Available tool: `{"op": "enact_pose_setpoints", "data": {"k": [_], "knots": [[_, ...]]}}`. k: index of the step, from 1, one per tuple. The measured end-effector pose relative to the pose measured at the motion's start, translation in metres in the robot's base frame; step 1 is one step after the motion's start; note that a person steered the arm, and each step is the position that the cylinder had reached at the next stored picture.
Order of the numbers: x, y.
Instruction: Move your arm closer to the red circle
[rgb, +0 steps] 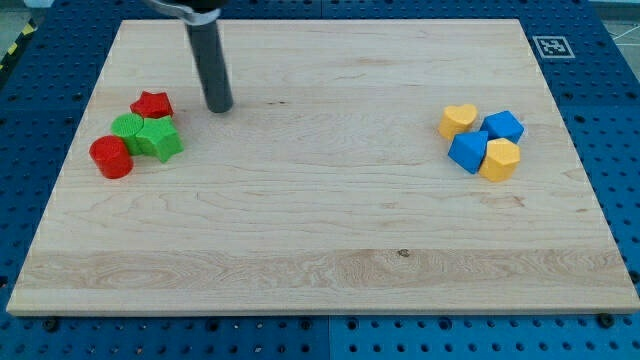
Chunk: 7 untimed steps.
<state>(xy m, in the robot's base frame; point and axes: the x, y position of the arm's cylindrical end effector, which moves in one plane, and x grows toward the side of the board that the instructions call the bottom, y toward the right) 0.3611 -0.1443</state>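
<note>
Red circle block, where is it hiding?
The red circle sits near the view's left edge of the board, touching the green blocks, below-left of my tip.

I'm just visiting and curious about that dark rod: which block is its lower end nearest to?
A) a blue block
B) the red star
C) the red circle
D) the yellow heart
B: my tip sits just to the view's right of the red star, apart from it; the red circle lies farther off, toward the view's bottom left.
</note>
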Motion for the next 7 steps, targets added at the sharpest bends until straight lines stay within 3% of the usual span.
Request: {"op": "enact_pose_setpoints", "data": {"k": [1, 3, 7], "knots": [[-0.064, -0.053], [-0.063, -0.159], [-0.034, -0.161]]}}
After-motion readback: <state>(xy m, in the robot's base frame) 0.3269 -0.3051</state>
